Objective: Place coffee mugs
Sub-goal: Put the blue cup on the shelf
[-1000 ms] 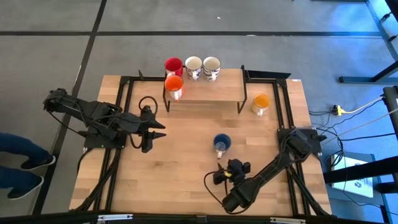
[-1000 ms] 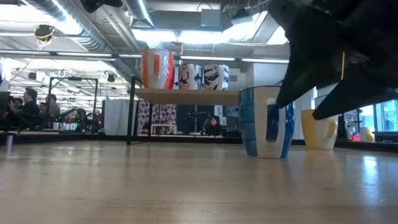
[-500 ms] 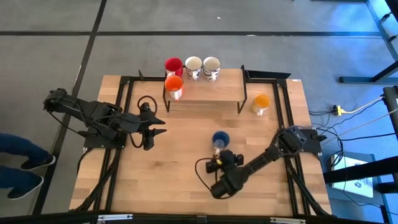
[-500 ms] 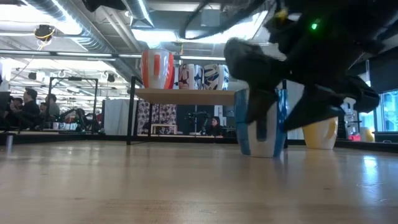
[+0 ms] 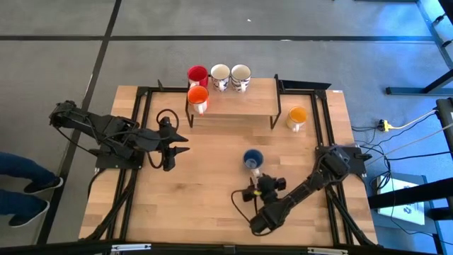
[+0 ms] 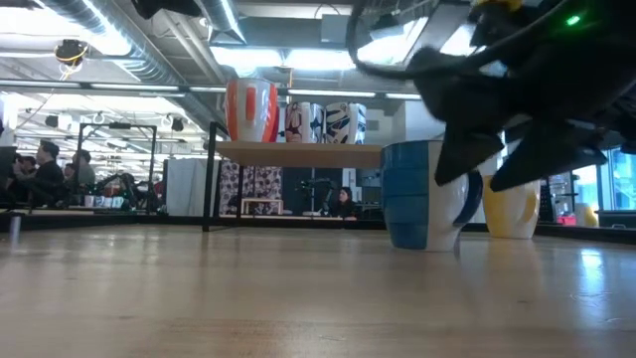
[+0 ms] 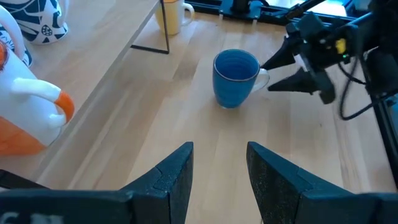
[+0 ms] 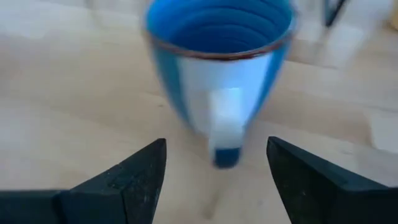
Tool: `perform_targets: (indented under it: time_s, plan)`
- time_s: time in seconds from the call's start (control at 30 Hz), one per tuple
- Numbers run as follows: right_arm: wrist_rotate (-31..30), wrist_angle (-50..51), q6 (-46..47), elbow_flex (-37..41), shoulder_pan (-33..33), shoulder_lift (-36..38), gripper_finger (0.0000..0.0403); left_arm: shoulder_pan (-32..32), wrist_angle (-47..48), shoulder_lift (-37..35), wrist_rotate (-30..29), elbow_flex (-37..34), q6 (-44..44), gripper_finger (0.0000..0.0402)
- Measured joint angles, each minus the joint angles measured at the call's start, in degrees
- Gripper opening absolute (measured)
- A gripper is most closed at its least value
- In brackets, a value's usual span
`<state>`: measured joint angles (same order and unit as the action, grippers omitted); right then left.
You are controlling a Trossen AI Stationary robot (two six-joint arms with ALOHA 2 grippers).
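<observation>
Beside blue mug (image 8: 219, 62), right jaws agape.

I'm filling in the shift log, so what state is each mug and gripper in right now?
Blue mug: upright on the table, not gripped, handle toward the right gripper.
Yellow mug: upright on the table, beside the shelf.
Orange mug: upright on the shelf.
Red mug: upright on the shelf.
Two white patterned mugs: upright on the shelf.
Right gripper: open, empty, at the blue mug's handle.
Left gripper: open, empty, waiting.
</observation>
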<state>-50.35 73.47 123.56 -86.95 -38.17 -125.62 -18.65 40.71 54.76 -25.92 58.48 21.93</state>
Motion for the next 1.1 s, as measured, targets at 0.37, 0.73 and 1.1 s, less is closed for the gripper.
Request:
perform_targets:
  time_s: [0.37, 0.73, 1.1]
  plan:
    - [-6.8, -4.5, -10.2, 1.2, -0.8, 0.0, 0.0264, 0.0, 1.1, 0.0, 0.1, 0.0, 0.0, 0.0144]
    - [-5.9, -9.7, -10.0, 3.0, -0.4, 0.0, 0.0262, 0.0, 1.3, 0.0, 1.6, 0.0, 0.0, 0.0144]
    - [-7.0, -11.5, -11.4, 3.0, 0.5, 0.0, 0.0103, 0.0, 2.0, 0.0, 1.6, 0.0, -0.1, 0.0144]
